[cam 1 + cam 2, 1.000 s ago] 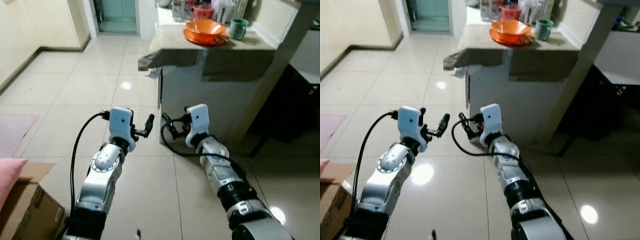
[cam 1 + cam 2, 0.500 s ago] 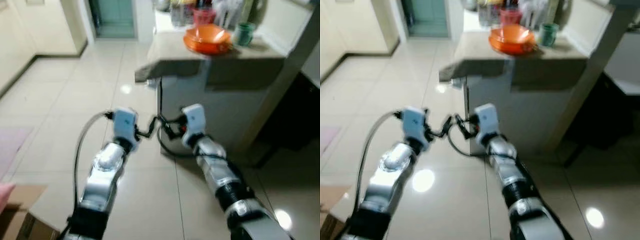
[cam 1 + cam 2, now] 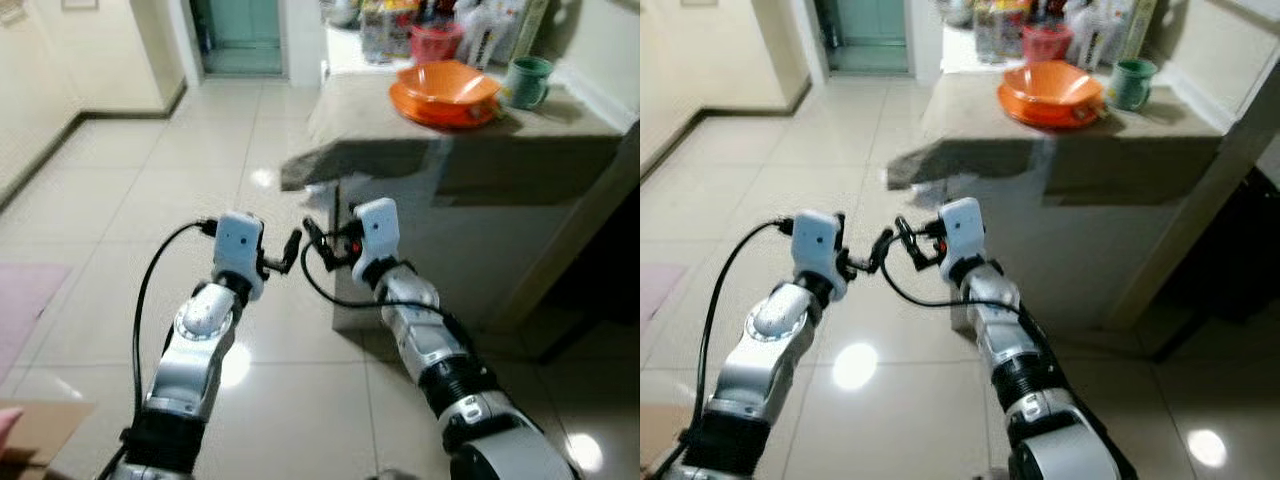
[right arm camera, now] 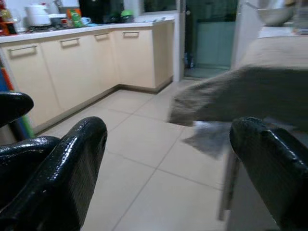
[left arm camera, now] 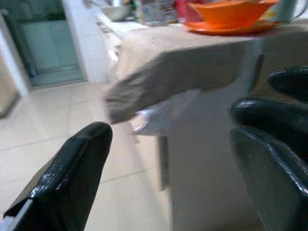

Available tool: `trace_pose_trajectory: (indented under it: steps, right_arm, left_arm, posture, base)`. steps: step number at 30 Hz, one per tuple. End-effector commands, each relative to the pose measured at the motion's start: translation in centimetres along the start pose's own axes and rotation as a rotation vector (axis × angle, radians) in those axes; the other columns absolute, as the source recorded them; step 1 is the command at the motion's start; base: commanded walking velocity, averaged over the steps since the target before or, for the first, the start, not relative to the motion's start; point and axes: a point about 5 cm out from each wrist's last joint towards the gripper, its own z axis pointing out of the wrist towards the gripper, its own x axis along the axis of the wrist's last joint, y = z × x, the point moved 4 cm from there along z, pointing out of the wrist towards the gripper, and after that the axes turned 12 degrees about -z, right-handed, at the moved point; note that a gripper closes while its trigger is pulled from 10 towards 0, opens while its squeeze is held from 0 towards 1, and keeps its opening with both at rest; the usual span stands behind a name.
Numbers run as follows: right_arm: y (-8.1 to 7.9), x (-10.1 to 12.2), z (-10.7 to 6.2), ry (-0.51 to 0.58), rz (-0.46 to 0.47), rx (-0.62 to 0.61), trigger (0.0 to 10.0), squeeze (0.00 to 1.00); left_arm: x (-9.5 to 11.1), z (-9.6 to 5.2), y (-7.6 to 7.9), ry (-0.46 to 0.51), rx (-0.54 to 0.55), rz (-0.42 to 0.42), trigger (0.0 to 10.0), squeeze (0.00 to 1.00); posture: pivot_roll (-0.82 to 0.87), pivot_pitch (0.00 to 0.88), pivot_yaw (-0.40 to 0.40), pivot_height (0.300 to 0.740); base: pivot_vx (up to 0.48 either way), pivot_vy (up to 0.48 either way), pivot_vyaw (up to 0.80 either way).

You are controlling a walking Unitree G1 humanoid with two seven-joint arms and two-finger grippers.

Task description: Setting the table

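An orange bowl [image 3: 447, 83] sits on an orange plate [image 3: 432, 110] on a table draped in a grey-beige cloth [image 3: 365, 125]. A green mug [image 3: 527, 80] stands to its right, and a red cup [image 3: 435, 40] and bottles stand behind it. Both arms are raised over the tiled floor, short of the table's near corner. My left gripper [image 3: 285, 253] is open and holds nothing. My right gripper [image 3: 318, 245] is open too, its tips almost facing the left one's. In the left wrist view the bowl [image 5: 231, 12] shows beyond the open fingers [image 5: 72, 178].
A teal glass door [image 3: 240, 35] lies at the far end of the tiled floor. Cream kitchen cabinets [image 4: 72, 62] line one wall. A pink mat [image 3: 25, 300] and a cardboard box [image 3: 40, 440] lie at my left. A dark gap [image 3: 610, 290] opens right of the table.
The whole view has shifted with the camera: the table now sits closer and further right. Both arms keep the same raised pose, grippers open.
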Motion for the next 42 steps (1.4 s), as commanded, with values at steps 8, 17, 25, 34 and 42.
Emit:
trace_pose_trajectory:
  steps: [8, 17, 25, 34, 42]
  right_arm:
    - [0.1, 0.5, 0.1, 0.018, -0.003, -0.001, 10.0, 0.00]
    - [2.7, 3.6, -0.5, 0.192, -0.036, -0.144, 10.0, 0.00]
    - [8.0, 1.8, -3.4, 0.122, -0.085, -0.335, 10.0, 0.00]
    - [8.0, -2.9, -8.9, -0.008, -0.107, -0.390, 10.0, 0.00]
    - [7.8, -3.7, -11.4, -0.035, -0.128, -0.384, 10.0, 0.00]
  left_arm:
    - [0.5, 0.1, 0.0, 0.009, -0.015, 0.010, 10.0, 1.00]
    - [1.2, 0.2, -0.8, 0.052, 0.037, -0.008, 10.0, 1.00]
    - [1.7, -2.3, -6.4, 0.090, 0.246, -0.097, 10.0, 0.00]
    - [-0.2, -7.1, -8.5, 0.052, 0.353, -0.135, 10.0, 0.00]
    - [-0.9, -10.3, -7.8, 0.042, 0.368, -0.149, 10.0, 0.00]
  posture:
    - [-0.05, 0.000, 0.026, 0.740]
    - [-0.05, 0.000, 0.024, 0.740]
    - [-0.08, 0.000, 0.043, 0.740]
    - [-0.09, 0.000, 0.060, 0.740]
    - [-0.10, 0.000, 0.055, 0.740]
  base:
    - [0.438, 0.000, 0.00]
    - [0.453, 0.000, 0.00]
    - [0.119, 0.000, 0.00]
    - [0.000, 0.000, 0.00]
    - [0.000, 0.000, 0.00]
